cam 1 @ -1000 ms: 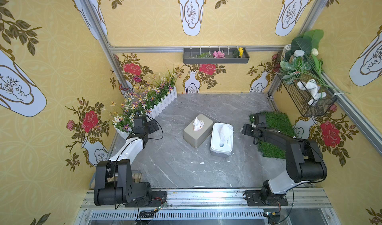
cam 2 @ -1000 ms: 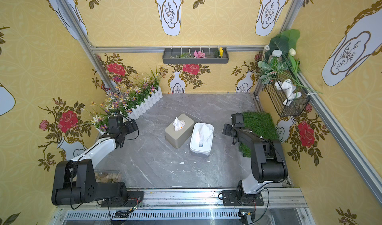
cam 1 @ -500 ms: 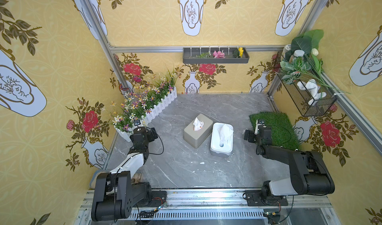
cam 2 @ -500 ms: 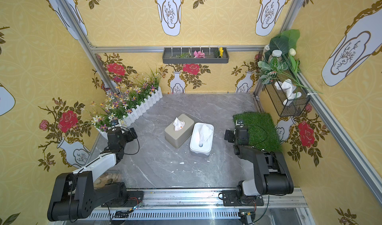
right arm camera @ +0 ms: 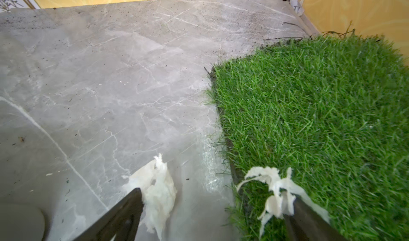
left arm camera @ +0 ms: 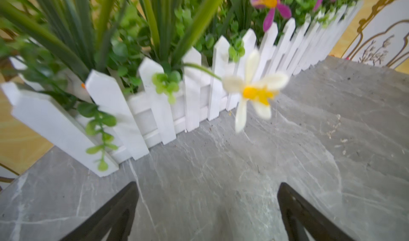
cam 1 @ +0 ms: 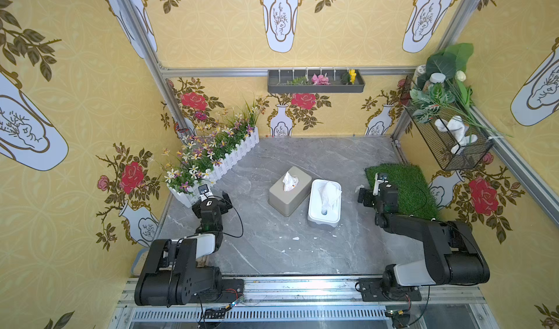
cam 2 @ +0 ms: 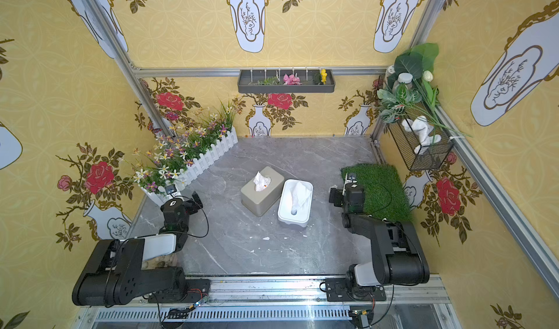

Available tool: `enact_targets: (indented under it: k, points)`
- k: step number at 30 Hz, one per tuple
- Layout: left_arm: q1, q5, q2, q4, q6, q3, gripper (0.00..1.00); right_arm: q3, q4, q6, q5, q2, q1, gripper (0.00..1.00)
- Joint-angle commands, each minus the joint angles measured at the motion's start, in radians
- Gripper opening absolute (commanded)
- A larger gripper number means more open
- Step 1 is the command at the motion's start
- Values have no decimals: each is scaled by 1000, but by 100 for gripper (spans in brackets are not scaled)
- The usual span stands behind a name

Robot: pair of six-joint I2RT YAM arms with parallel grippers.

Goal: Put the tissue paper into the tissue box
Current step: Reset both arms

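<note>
At the left edge of the table (cam 1: pixel 272 252), the left gripper (left arm camera: pixel 207 184) stands wide and empty, facing the white fence (left arm camera: pixel 155 109). Mid-table sits a grey box (cam 1: pixel 287 200) with a tuft in its slot. Just beside it is the white box (cam 1: pixel 322 221), with the tissue paper (cam 1: pixel 328 196) lying along it, far to near. The right gripper (right arm camera: pixel 215 193) is also wide, with only scraps (right arm camera: pixel 158 191) stuck on. It is by the grass mat (cam 1: pixel 405 185) at the right edge and looks the nearer one, with the tissue lying toward mid-table.
</note>
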Motion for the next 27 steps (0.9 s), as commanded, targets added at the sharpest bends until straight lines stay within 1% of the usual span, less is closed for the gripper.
enact_targets:
  k: [1,4,6,7,8,9,10,12,14,16,27]
  points:
    - [-3,-72,-2,89,-3,-8,100,-6,66,-14,-18,-6,1,97]
    - [-4,-72,0,87,-4,-6,100,-53,138,-30,-9,-25,14,97]
    - [-4,-73,-2,88,-4,-8,100,-98,204,-29,-30,-35,13,97]
    - [-3,-72,-1,90,-4,-8,100,-132,265,-36,-41,-27,13,97]
    - [-4,-73,-2,89,-4,-8,100,-171,395,-44,-41,11,13,97]
    - [-3,-73,-2,89,-4,-8,100,-169,382,-41,-37,18,13,97]
    - [-3,-75,-1,89,-4,-8,100,-157,306,-34,-34,-16,13,97]
    - [-5,-76,-1,89,-4,-8,100,-169,386,-37,-36,16,13,97]
    - [-5,-76,-1,89,-4,-8,100,-159,323,-33,-36,-9,10,97]
    - [-5,-74,-1,90,-4,-8,100,-166,369,-34,-37,7,9,97]
    - [-4,-61,20,88,0,3,100,-158,351,-34,-36,12,10,97]
